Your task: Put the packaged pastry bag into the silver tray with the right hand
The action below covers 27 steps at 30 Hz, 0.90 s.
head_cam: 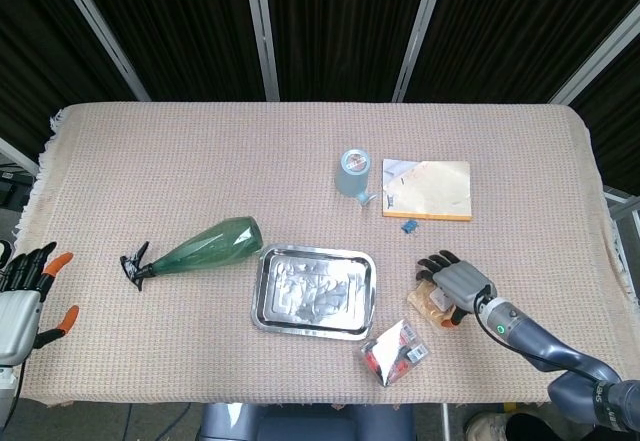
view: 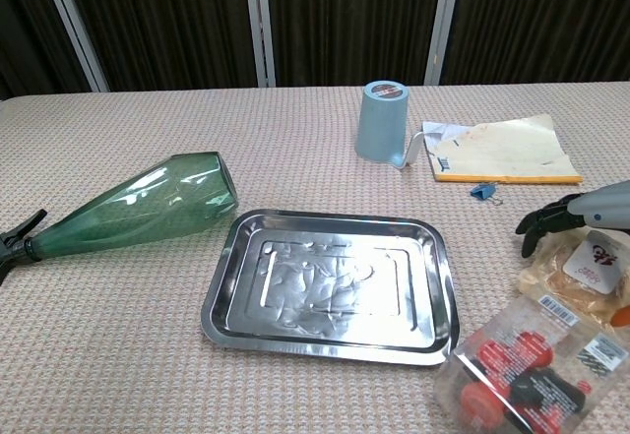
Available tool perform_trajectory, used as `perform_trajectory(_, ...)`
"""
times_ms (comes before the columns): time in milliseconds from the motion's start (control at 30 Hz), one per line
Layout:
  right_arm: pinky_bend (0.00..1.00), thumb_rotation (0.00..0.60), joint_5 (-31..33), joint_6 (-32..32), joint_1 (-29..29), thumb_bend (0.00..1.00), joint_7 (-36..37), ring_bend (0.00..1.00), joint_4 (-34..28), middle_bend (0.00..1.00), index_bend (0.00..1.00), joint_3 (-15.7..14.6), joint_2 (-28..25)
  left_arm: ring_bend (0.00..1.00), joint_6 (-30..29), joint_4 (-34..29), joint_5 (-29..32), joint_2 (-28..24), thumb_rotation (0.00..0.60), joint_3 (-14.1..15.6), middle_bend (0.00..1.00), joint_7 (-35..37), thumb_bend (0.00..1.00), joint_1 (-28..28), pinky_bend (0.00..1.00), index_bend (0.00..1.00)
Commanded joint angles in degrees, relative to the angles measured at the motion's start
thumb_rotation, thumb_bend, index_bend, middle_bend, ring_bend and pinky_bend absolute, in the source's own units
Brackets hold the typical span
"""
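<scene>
- One packaged pastry bag [head_cam: 434,301] lies on the desk [head_cam: 200,161] right of the one silver tray [head_cam: 314,290], apart from it.
- The right hand [head_cam: 455,279] rests on the bag, fingers [view: 541,223] over its far edge; whether they grip cannot be told.
- The left hand [head_cam: 22,296] hovers over the desk's left edge, fingers spread, holding nothing.
- A red snack packet [head_cam: 397,352] lies at the near edge, just beside the tray's corner.
- One green bottle [head_cam: 200,248], blue cup [head_cam: 353,172], notebook [head_cam: 427,189] and small blue clip [head_cam: 408,226] stand clear.
</scene>
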State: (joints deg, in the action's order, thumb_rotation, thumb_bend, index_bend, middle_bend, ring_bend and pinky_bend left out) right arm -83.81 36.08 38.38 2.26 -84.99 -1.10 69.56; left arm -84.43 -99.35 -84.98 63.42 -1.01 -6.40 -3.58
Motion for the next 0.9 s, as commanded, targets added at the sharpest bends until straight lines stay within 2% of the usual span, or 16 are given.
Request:
perform_trajectory(33, 0.05, 0.6, -0.32, 0.63, 0.09, 0.12, 0.37, 0.01, 1.31, 0.14, 0.3, -0.17, 0.83, 0.0, -0.21, -0.09, 0.05, -0.15, 0.6, 0.01, 0.0, -0.03, 0.34, 0.14, 0.0, 0.14)
perform_trajectory(233, 0.3, 0.6, -1.65, 2.83, 0.1, 0.18, 2.06, 0.21, 3.4, 0.34, 0.5, -0.12, 1.56, 0.0, -0.42, -0.2, 0.05, -0.28, 0.6, 0.11, 0.0, -0.02, 0.34, 0.34, 0.0, 0.14)
perform_trajectory(333, 0.36, 0.6, -2.71, 4.71, 0.29, 0.2, 2.89, 0.25, 3.04, 0.37, 0.54, 0.31, 1.13, 0.0, -0.42, -0.21, -0.03, -0.17, 0.6, 0.11, 0.0, -0.03, 0.34, 0.31, 0.0, 0.14)
perform_trajectory(567, 0.37, 0.6, -3.52, 6.86, 1.2, 0.2, 3.63, 0.26, 0.07, 0.38, 0.55, 1.75, -0.49, 0.0, -0.35, -0.26, -0.23, -0.1, 0.6, 0.02, 0.0, -0.07, 0.34, 0.13, 0.0, 0.14)
perform_trajectory(667, 0.37, 0.6, -3.91, 8.27, 2.74, 0.2, 5.14, 0.26, -3.1, 0.38, 0.55, 4.11, -0.88, 0.0, -0.24, -0.3, -0.28, -0.01, 0.6, -0.03, 0.0, -0.08, 0.34, 0.0, 0.0, 0.14)
perform_trajectory(900, 0.37, 0.6, -3.34, 8.06, 5.47, 0.2, 6.92, 0.26, -5.16, 0.38, 0.55, 6.66, 1.26, 0.0, -0.05, -0.12, -0.1, 0.16, 0.6, 0.02, 0.0, 0.03, 0.34, -0.02, 0.0, 0.14)
